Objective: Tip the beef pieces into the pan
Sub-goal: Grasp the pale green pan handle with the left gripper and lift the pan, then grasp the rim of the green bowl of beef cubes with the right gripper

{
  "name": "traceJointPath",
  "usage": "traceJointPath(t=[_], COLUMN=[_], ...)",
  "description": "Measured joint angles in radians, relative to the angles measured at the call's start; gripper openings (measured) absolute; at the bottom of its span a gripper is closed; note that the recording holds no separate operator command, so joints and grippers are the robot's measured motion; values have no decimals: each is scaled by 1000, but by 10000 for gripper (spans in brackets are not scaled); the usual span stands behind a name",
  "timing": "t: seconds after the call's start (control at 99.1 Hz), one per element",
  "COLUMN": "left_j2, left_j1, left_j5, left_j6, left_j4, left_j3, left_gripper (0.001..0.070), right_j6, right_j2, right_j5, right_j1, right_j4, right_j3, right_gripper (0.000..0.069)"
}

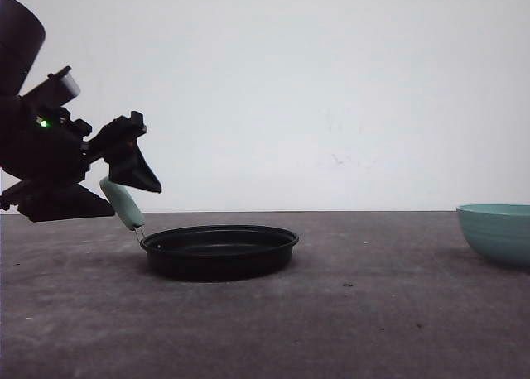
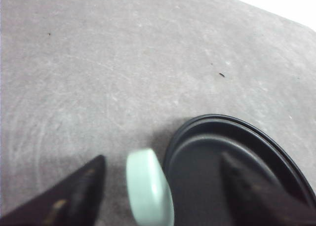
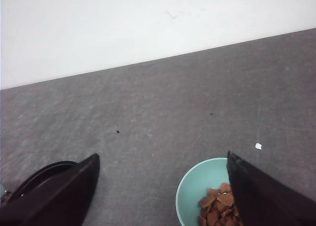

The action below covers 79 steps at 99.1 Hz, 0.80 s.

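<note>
The black pan [image 1: 219,248] sits on the table left of centre, its mint-green handle [image 1: 122,203] angled up to the left. My left gripper [image 1: 137,199] is open, one finger on each side of the handle [image 2: 148,186], with a gap on both sides; the pan [image 2: 232,162] lies just beyond. The beef pieces [image 3: 217,206] lie heaped in a teal bowl [image 3: 197,186] at the table's right. My right gripper [image 3: 163,157] hangs open above the bowl, its right finger [image 3: 261,191] covering part of the bowl and beef.
The teal bowl [image 1: 497,230] stands at the right edge of the front view, far from the pan. Bare grey table [image 1: 373,288] lies between them. A white wall stands behind. A small white scrap [image 3: 258,146] lies near the bowl.
</note>
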Motion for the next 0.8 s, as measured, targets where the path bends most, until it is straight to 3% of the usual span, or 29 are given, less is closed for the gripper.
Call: traceJointPath(t=[0.131,0.343,0.596,0.798], left_j2=[4,4,-19,-201], left_j1=[0,0,0,5], left_j5=[0,0,0,5], left_j6=[-2,-17,-27,-26], left_j4=[-26,-25,-43,-119], left_j3=[0,0,0,0], left_gripper=[331,71,65,62], right_j6=[0,0,37,60], right_j2=[4,32,94,193], right_j5=[0,2,4,50], right_j1=[0,0,0,-25], right_j4=[0,0,-49,-109], right_j3=[0,0,0,7], right_gripper=[510,510,510,510])
